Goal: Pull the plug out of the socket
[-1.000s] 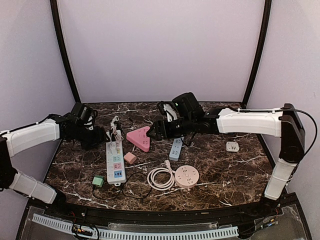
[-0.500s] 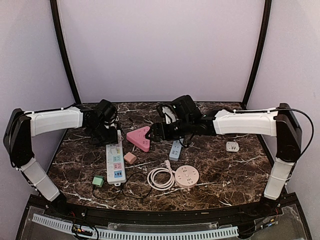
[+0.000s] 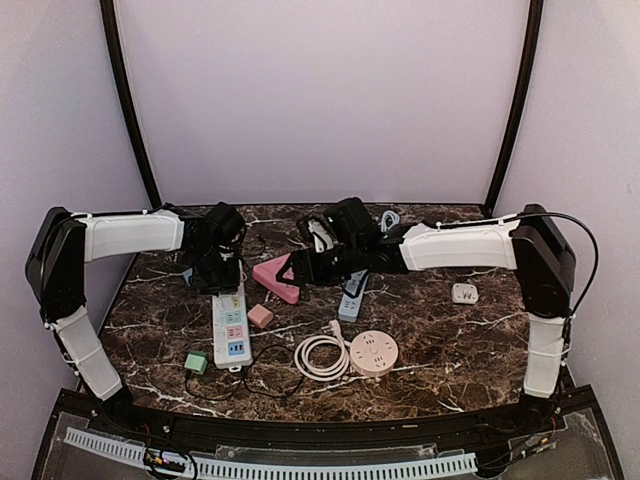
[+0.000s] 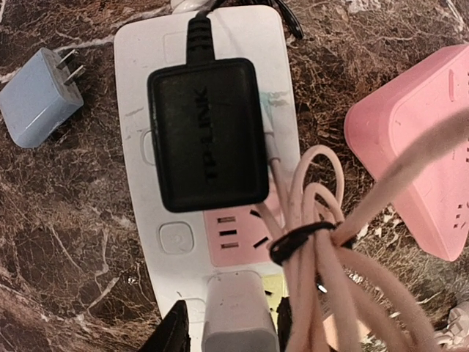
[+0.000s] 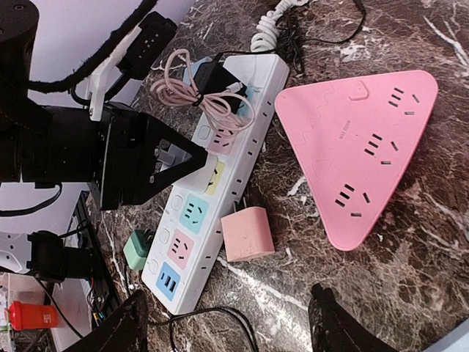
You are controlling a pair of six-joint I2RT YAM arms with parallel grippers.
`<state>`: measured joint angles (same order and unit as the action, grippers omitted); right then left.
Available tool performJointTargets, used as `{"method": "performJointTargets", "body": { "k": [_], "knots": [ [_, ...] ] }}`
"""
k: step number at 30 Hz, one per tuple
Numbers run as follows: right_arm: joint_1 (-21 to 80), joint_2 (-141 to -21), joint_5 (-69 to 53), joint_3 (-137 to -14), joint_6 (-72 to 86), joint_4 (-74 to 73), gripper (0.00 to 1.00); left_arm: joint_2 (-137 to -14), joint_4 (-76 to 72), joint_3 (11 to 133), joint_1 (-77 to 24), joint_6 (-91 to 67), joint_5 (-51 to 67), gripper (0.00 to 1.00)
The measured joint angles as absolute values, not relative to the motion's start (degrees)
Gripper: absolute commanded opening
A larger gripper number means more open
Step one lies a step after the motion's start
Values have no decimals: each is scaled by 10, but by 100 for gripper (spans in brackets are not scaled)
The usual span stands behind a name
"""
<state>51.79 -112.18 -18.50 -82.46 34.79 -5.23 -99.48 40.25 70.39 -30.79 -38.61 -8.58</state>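
Note:
A white plug [image 4: 238,315] sits in the yellow socket of the long white power strip [image 4: 135,81], just below its pink socket. My left gripper [image 4: 231,326] is down over this plug with one dark finger on each side. The right finger is at the plug's side, while a thin gap shows on the left, so the jaws are open. A black TP-LINK adapter [image 4: 207,132] is plugged in further along. In the top view the left gripper [image 3: 222,268] covers the far end of the strip [image 3: 231,330]. My right gripper [image 5: 231,330] hovers open and empty near the pink cube charger [image 5: 248,233].
A tied pink cable bundle [image 4: 322,249] lies against the plug's right side. A pink triangular strip [image 3: 277,277], a blue-grey strip [image 3: 352,295], a round pink socket [image 3: 374,353], a white coiled cable [image 3: 320,355], a green plug [image 3: 196,362] and a loose blue adapter [image 4: 40,95] lie around.
My left arm swung right from the table's left side onto the far end of the white strip, and its jaws narrowed. My right arm shifted a little left.

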Motion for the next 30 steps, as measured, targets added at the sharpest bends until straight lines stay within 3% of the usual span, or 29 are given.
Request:
{"method": "performJointTargets", "body": {
  "k": [5,11,15,23,30],
  "knots": [
    [518,-1184,-221,-867,373,-38,59,-1000,406,705,-312,-384,-81,19],
    [522,-1255,-262,-927,415,-27,28,-1004,415,712,-313,-385,-80,4],
    [530,-1298,-295,-965,453,-11,16,-1005,417,714,-314,-388,-79,3],
    [562,-1376,-340,-1046,514,-1,0,-1007,431,719,-325,-403,-79,0],
    [573,-1412,-356,-1077,565,-3,0,-1007,436,721,-332,-416,-79,0]
  ]
}}
